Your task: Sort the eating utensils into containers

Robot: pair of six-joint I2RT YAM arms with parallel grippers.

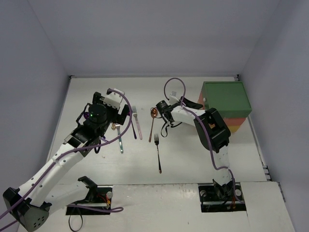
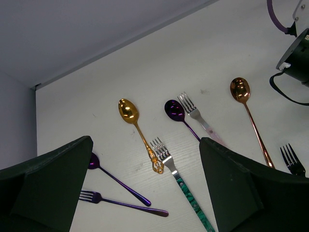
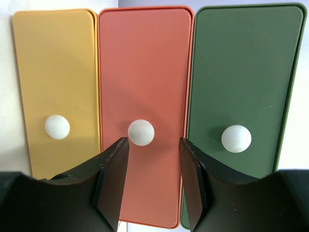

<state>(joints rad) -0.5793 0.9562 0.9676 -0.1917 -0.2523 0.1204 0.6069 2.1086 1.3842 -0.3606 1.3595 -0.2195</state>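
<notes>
right end effector [image 3: 153,145] is released, fingers spread either side of the white knob [image 3: 141,132] on the red drawer [image 3: 145,58], and as far as i can tell not touching it yet. yellow drawer [image 3: 55,67] is at frame left, green drawer [image 3: 241,63] at frame right, and all three look closed. left end effector [image 2: 146,144] is released too, nothing in it, hanging over the utensils on the bench [image 2: 231,43].

in the left wrist view the utensils are spread across mid-frame:
- gold spoon [image 2: 129,112] left of center
- purple spoon [image 2: 174,110], with a pale fork [image 2: 200,118] just beside it
- copper spoon [image 2: 240,91] toward the right
- teal fork [image 2: 171,166] bottom middle
- black fork [image 2: 292,158] at the right edge
- purple fork [image 2: 91,196] lower left

handling guess: thin, stiff, light, glossy metal lying flat, so slippery and hard to get under. i'd pinch across a handle near its middle, fingers square to it. the knob looks small and round, so it'd likely pop out unless the grip is centered.
</notes>
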